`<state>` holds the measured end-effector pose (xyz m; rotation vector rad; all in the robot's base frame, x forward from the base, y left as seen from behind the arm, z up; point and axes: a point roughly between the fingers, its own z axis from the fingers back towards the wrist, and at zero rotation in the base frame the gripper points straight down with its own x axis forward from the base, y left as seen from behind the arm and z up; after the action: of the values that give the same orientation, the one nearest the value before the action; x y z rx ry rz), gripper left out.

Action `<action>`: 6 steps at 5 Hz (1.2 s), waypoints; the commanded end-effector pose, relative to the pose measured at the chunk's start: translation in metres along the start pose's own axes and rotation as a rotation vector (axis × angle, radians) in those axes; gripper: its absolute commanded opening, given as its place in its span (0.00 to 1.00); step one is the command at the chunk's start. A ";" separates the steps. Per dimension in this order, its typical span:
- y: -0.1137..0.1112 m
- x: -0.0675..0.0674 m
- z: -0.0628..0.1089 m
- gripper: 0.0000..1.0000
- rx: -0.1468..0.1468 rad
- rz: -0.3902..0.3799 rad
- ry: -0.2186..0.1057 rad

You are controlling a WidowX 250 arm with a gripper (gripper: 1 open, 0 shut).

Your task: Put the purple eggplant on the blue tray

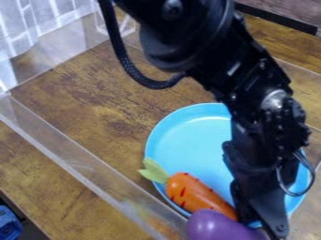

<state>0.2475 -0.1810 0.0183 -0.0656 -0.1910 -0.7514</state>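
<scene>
The purple eggplant [215,227] lies at the bottom edge of the view, just outside the near rim of the blue tray [189,141], and is partly cut off by the frame. My gripper [267,221] points almost straight down over the tray's near right rim, right beside the eggplant's right end. Its fingers look closed together. The black arm and the frame edge hide whether they grip the eggplant.
An orange carrot [201,192] with green leaves lies on the tray's near side, touching the eggplant's far side. A clear plastic wall [75,155] runs diagonally across the wooden table on the left. The bulky black arm covers the tray's right half.
</scene>
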 end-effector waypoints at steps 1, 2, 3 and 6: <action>0.000 -0.009 0.002 0.00 -0.012 -0.035 0.046; 0.007 -0.003 0.005 0.00 -0.009 -0.044 0.048; 0.012 0.000 0.009 0.00 -0.006 -0.053 0.051; 0.024 0.007 0.020 0.00 0.009 -0.069 0.064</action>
<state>0.2544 -0.1658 0.0263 -0.0214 -0.0862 -0.8359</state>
